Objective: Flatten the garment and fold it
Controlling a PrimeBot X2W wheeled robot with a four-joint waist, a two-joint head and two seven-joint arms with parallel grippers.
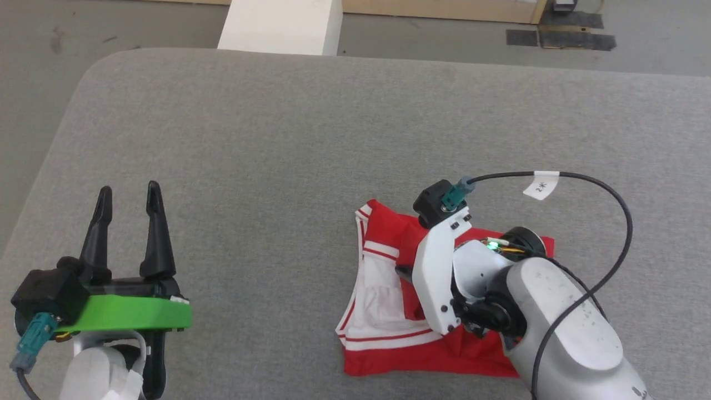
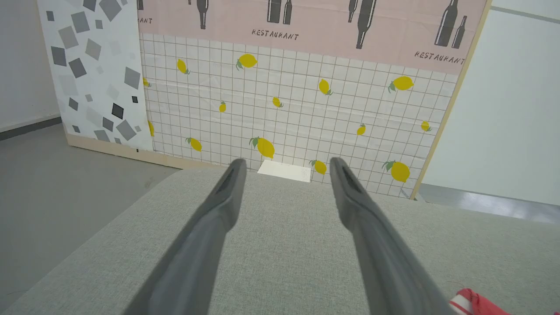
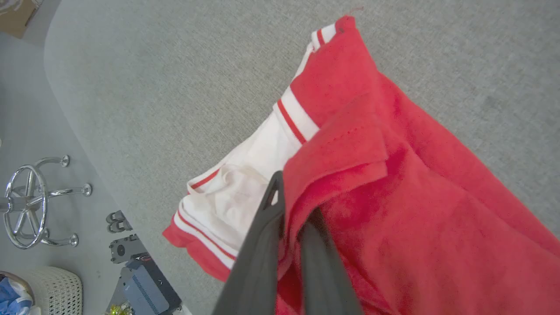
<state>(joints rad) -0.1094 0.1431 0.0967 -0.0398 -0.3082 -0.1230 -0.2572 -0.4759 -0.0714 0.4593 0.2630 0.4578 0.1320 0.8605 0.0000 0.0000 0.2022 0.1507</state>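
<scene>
The garment (image 1: 383, 311) lies bunched on the grey padded table (image 1: 278, 139), right of centre near the front edge. It is red with a white sleeve and red-white striped trim. My right gripper (image 3: 294, 205) points down into it and is shut on a folded red edge of the garment (image 3: 393, 183), with cloth pinched between the two dark fingers. In the head view the right wrist covers those fingers. My left gripper (image 1: 129, 189) rests at the lower left, open and holding nothing, well apart from the cloth. Its wrist view shows the left gripper (image 2: 287, 162) above bare table, with a corner of the garment (image 2: 472, 302) at the bottom right.
A white box (image 1: 280, 25) stands just beyond the table's far edge. On the floor off the table's rounded corner are a chrome chair base (image 3: 26, 201), a white basket (image 3: 52, 288) and a grey device (image 3: 144, 284). A lemon-patterned wall panel (image 2: 306, 109) stands behind the table.
</scene>
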